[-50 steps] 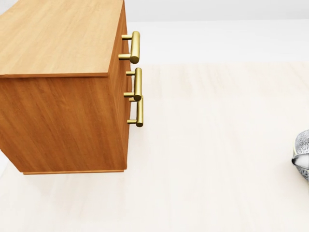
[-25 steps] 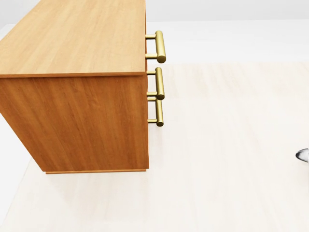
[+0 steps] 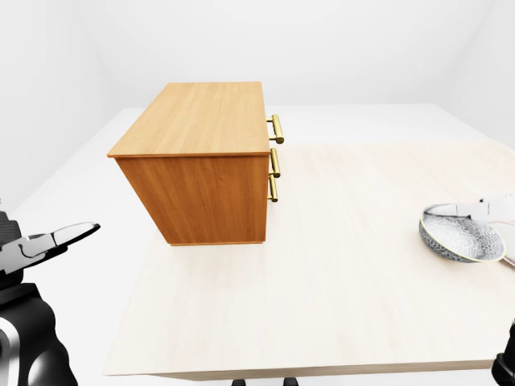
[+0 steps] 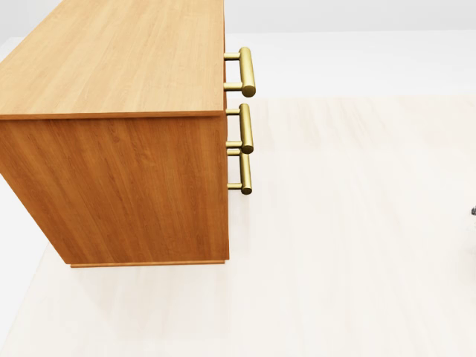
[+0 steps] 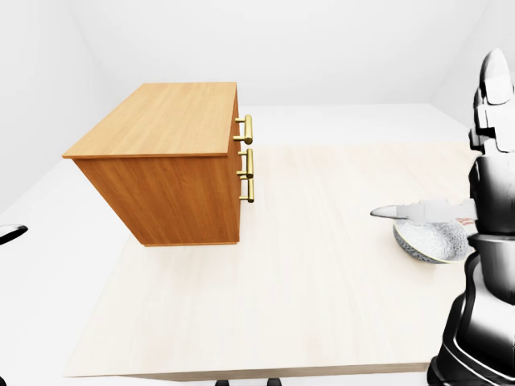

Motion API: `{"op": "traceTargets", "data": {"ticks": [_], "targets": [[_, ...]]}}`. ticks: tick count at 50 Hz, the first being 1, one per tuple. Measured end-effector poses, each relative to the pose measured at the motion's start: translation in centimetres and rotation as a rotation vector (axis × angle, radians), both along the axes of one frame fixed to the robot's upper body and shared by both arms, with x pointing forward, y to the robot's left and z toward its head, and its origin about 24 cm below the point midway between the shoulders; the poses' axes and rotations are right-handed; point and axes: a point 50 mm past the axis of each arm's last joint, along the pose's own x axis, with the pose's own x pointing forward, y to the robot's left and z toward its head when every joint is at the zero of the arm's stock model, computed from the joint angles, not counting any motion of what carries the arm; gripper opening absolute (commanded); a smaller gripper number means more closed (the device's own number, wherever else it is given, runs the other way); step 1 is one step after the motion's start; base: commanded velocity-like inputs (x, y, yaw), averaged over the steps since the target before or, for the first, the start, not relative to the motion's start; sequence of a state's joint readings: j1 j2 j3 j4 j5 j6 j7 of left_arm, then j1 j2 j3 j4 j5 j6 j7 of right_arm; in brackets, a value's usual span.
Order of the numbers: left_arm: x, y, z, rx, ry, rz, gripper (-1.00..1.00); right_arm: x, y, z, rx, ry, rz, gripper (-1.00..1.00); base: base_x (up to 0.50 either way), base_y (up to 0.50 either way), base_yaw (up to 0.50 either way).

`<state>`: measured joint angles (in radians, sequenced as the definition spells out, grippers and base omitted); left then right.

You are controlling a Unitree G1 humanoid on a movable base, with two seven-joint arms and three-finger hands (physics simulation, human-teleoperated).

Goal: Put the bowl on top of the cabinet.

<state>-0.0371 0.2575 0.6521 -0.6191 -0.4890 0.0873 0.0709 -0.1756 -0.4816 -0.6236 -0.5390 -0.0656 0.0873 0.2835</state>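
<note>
Left hand (image 3: pixel 50 241) at nine o'clock in the left-eye view, fingers spread, nothing held, wrist partly cut off by the edge. Cabinet (image 3: pixel 201 161) at eleven o'clock on the pale table (image 3: pixel 322 289), brass handles (image 3: pixel 275 158) facing right. Bowl (image 3: pixel 462 236) at three o'clock. Right hand (image 5: pixel 430 211) over its rim; grip impossible to tell. No readable writing.
</note>
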Motion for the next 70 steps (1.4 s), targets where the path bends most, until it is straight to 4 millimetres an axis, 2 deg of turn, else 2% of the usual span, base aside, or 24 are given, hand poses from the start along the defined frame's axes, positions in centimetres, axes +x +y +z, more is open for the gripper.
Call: {"op": "traceTargets", "data": {"ticks": [8,15,19,24,34,44,53,70], "targets": [[0.0,-0.1,0.1,0.002,-0.004,0.0,1.0,5.1,-5.6,-3.6,-0.042,0.343,-0.241,1.0,0.0,0.0,0.0],[0.0,-0.1,0.2,0.004,-0.008,0.0,1.0,7.4,-9.8,-8.0,-0.065,0.647,-0.389,1.0,0.0,0.0,0.0],[0.0,-0.2,0.2,0.006,-0.009,0.0,1.0,7.5,-11.8,-10.7,-0.07,0.818,-0.448,1.0,0.0,0.0,0.0],[0.0,-0.2,0.2,0.007,-0.01,0.0,1.0,6.9,-13.6,-13.3,-0.09,0.989,-0.51,1.0,0.0,0.0,0.0],[0.0,-0.2,0.2,0.007,-0.009,0.0,1.0,5.3,-15.6,-16.1,-0.145,1.209,-0.606,1.0,0.0,0.0,0.0],[-0.1,-0.2,0.3,0.009,-0.012,0.0,1.0,4.3,-16.2,-17.5,-0.189,1.315,-0.668,1.0,0.0,0.0,0.0],[0.0,-0.3,0.3,0.01,-0.011,0.0,1.0,4.1,-16.6,-17.6,-0.216,1.351,-0.718,1.0,0.0,0.0,0.0],[0.0,-0.3,0.3,0.01,-0.012,-0.002,1.0,5.5,-16.6,-15.5,-0.264,1.342,-0.781,1.0,0.0,0.0,0.0]]}}
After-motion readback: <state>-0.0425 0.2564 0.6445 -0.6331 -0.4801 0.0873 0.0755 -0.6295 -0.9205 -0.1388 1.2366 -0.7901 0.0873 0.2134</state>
